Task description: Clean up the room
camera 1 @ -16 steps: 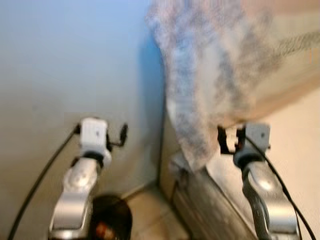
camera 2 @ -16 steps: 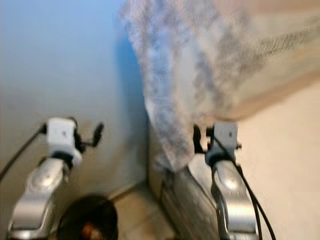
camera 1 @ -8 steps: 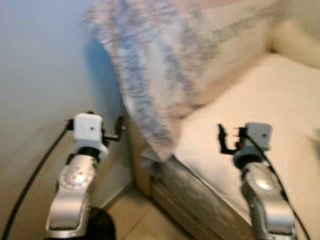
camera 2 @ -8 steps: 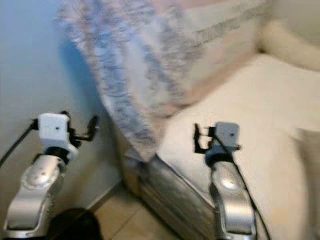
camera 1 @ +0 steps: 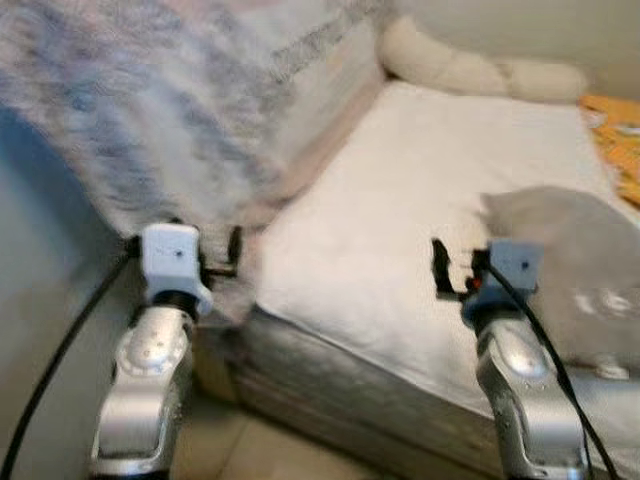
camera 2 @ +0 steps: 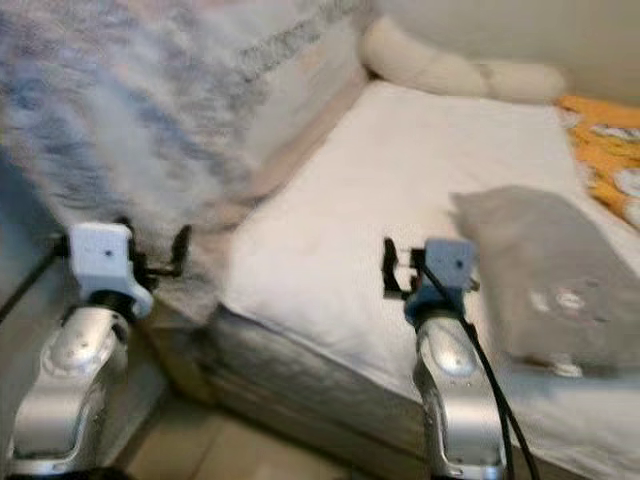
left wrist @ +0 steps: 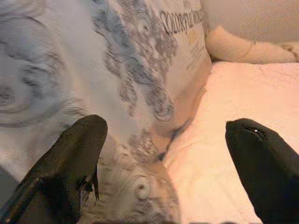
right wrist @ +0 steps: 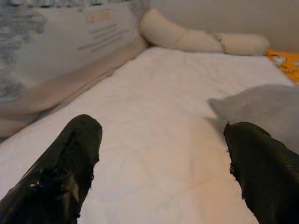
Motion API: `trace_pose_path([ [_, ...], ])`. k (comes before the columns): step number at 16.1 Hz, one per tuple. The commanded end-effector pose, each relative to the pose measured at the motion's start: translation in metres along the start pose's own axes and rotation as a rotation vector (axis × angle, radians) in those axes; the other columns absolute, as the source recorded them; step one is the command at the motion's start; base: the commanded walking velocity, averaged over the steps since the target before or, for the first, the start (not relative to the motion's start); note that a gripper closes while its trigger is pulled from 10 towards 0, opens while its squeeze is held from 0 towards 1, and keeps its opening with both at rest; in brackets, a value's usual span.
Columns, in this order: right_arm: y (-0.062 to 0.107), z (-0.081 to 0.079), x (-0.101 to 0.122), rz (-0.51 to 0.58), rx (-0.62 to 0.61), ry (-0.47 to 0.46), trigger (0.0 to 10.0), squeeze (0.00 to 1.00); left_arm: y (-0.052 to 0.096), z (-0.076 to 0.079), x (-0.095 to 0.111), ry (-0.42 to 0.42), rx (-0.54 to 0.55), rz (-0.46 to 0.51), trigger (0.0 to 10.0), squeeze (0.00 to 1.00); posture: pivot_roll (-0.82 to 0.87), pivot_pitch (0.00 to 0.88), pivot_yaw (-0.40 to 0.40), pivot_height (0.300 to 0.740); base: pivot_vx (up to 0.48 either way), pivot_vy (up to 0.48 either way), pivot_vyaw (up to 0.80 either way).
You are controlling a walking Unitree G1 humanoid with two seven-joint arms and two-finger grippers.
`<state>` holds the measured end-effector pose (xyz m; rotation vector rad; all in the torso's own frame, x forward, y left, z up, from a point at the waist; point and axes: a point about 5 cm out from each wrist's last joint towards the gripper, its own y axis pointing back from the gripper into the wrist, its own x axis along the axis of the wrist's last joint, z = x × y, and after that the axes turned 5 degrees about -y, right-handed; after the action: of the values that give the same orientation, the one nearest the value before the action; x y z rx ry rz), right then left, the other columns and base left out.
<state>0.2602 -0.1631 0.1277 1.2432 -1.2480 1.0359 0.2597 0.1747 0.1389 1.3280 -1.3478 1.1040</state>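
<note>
Facing a white bed, the left gripper and right gripper hover with fingers spread wide, holding nothing; a grey pillow lies on the mattress beside a patterned blanket.

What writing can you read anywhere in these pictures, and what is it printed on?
Large dark lettering on the patterned blanket draped at the bed's end: 'COLORFUL WORLD', the last letters unclear.
Smaller orange and dark lines beneath it: too small and blurred to read.
Orange printed cloth at the mattress's far edge: no words can be made out.
Grey pillow: a pale mark, not legible.
</note>
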Motion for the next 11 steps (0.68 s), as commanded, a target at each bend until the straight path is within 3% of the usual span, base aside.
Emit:
trace_pose_path([
  [1,0.0008,0.0053,-0.0026,-0.01,-0.035,0.005,10.0,1.0,-0.0007,0.0024,0.0035,-0.014,-0.012,0.023,10.0,0.0,0.12,0.0,0.005,0.74,0.0,0.0,-0.8],
  [3,0.0001,0.0041,-0.002,-0.008,-0.032,0.005,10.0,1.0,-0.0011,0.0013,0.0034,-0.011,-0.007,0.028,10.0,0.0,0.11,0.0,0.004,0.74,0.0,0.0,-0.79],
  [8,-0.0021,-0.0029,0.0006,-0.005,0.036,0.002,10.0,0.99,-0.0037,0.0009,0.0015,-0.003,0.007,0.025,10.0,0.0,0.11,0.0,0.0,0.74,0.0,-0.48,0.0],
  [10,-0.003,-0.0014,0.0008,-0.002,0.021,0.029,10.0,0.0,-0.0046,0.0011,0.0009,-0.002,0.009,0.026,10.0,0.0,0.11,0.0,0.0,0.74,0.0,-0.48,0.0],
  [11,-0.0034,-0.0005,0.0007,-0.001,0.011,0.046,10.0,0.0,-0.005,0.0014,0.0009,-0.001,0.009,0.027,10.0,0.0,0.11,0.0,0.0,0.74,0.0,-0.48,0.0],
])
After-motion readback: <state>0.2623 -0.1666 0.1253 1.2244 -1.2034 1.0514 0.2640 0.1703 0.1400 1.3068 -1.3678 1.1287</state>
